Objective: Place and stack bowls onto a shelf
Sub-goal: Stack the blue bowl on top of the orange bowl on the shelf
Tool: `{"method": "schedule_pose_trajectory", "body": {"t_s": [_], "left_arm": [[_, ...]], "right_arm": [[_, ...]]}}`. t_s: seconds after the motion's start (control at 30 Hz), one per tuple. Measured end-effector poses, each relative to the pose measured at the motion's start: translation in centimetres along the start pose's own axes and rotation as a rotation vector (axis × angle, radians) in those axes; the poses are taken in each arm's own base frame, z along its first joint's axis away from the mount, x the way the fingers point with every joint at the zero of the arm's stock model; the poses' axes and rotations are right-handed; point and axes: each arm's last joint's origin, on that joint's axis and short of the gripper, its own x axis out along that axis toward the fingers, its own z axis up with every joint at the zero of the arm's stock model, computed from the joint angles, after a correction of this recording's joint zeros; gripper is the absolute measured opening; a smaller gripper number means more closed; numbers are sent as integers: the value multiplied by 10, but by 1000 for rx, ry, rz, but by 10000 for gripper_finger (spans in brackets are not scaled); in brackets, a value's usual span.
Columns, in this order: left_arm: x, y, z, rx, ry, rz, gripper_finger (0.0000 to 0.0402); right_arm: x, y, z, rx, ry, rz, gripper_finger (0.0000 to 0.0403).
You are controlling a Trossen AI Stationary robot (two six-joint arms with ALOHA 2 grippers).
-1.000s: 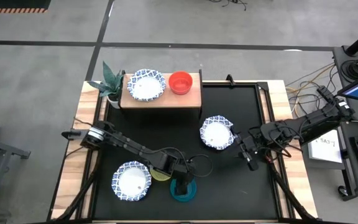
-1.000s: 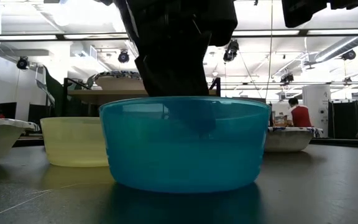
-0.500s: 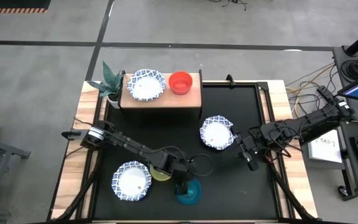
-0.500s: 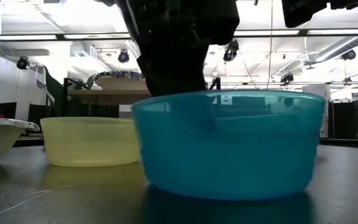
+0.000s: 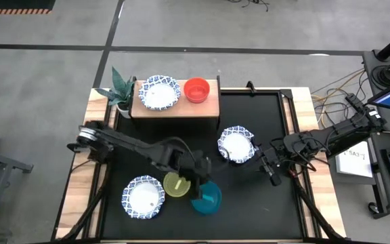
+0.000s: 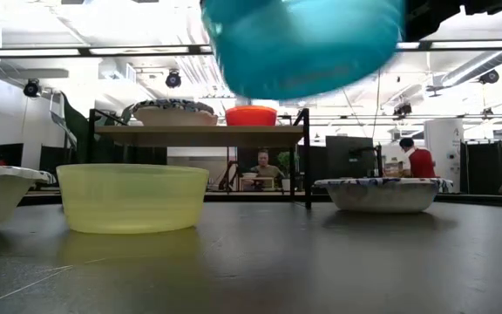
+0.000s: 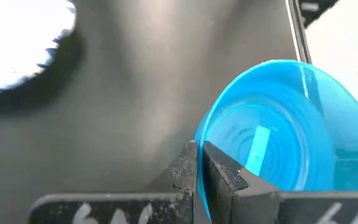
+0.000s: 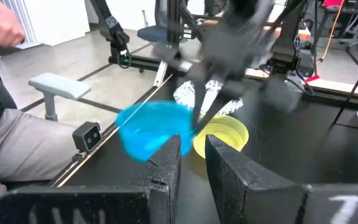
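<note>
Teal bowl (image 5: 207, 198) airborne, tilted, rim pinched by left tool (image 7: 199, 163)

High cam: overhead, facing straight down, far enough to take in the whole black tabletop mat (image 5: 249, 135), both arms and the grey floor around.

Low cam: at mat level, facing level across the table into the room; very near the translucent yellow-green plastic bowl (image 6: 132, 197), w/ the light-wood plank shelf on thin black legs (image 6: 200, 135) farther back.

Left wrist cam: looks down past its own dark fingers (image 7: 222, 177), close on the teal plastic bowl (image 7: 291, 124).

Right wrist cam: looks low across the mat toward the other arm, mid-range.

Shared: teal bowl shows in all four views; yellow-green bowl in high, low & right wrist; shelf in high & low.
</note>
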Motion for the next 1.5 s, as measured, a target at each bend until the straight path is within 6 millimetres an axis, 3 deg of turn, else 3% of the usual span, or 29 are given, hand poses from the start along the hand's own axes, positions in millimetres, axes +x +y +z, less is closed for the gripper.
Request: {"method": "schedule_pose_trajectory", "body": {"t_s": [0.2, 0.53, 0.8, 1.07, 1.27, 1.5], "left_arm": [[-56, 38, 18, -116, -79, 64, 0], [-148, 133, 35, -381, -294, 321, 0], [-204, 203, 42, -539, -316, 496, 0], [-224, 259, 50, -569, -250, 584, 0], [-215, 287, 56, -566, -136, 610, 0], [-200, 305, 66, -541, -98, 613, 0]], "right_arm": [[0, 0, -1, 20, 13, 1, 63], [0, 0, -1, 44, 14, 0, 63], [0, 0, -2, 50, 18, 0, 63], [0, 0, -2, 54, 19, 0, 63], [0, 0, -4, 57, 31, 0, 63], [0, 0, -6, 81, 48, -8, 63]]}}
